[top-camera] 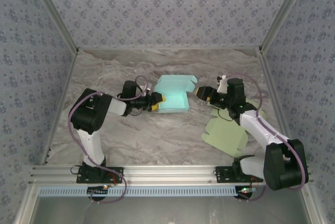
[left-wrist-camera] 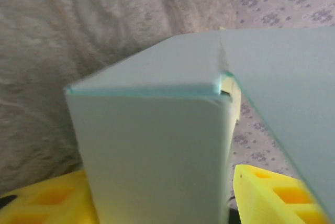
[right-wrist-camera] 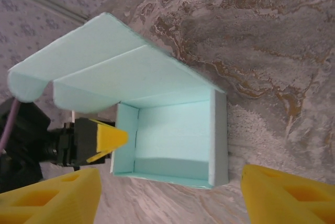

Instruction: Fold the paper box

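Presently paper box (top-camera: 172, 102) is sitting walls-up, lid (top-camera: 176, 84) open. Left end effector (top-camera: 157, 101) at its 9 o'clock, right end effector (top-camera: 200, 94) at 3 o'clock, both gaping, empty. Next, likely: closing lid.

One teal paper box (top-camera: 172, 98), at least one flat green blank (top-camera: 227, 136), two end effectors (top-camera: 157, 101) (top-camera: 199, 93)

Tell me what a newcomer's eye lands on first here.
The half-folded light blue paper box sits at the middle of the table, lid open. The left claw straddles its left end, while the right claw stands open just off its right side. Pale green flat sheets lie farther right.
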Robot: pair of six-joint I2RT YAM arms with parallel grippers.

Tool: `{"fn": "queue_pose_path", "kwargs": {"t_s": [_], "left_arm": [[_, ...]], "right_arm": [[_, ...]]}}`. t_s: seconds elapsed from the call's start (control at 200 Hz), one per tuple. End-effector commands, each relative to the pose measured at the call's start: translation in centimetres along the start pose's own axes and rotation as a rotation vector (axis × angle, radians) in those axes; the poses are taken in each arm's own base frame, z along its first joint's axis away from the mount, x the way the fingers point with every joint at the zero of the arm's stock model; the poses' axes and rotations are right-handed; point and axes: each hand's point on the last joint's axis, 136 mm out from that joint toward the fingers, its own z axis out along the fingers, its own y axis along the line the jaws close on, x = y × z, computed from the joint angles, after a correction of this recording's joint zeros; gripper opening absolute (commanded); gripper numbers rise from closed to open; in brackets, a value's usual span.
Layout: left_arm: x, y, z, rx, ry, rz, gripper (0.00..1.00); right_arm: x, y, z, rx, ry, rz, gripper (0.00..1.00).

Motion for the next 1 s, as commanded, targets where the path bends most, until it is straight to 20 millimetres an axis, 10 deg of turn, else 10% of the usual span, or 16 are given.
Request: {"fn": "queue_pose_path", "kwargs": {"t_s": [0.0, 0.13, 0.56, 0.994], "left_arm": [[0.2, 2.2, -0.8, -0.074, 0.012, -0.005, 0.74], [-0.5, 1.7, -3.0, -0.135, -0.033, 0.051, 0.93], [-1.3, -2.4, -10.6, -0.498, -0.231, 0.511, 0.97], [-4.2, -4.2, -7.9, -0.578, -0.259, 0.718, 0.74]], "right_arm": [[-0.7, 0.4, -0.8, 0.052, 0.013, -0.190, 0.73], [-0.8, 0.6, -0.6, 0.062, 0.031, -0.288, 0.72], [-0.1, 3.1, 3.5, 0.010, 0.201, -0.596, 0.73], [-1.3, 2.6, 8.8, 0.046, 0.226, -0.573, 0.65]]}}
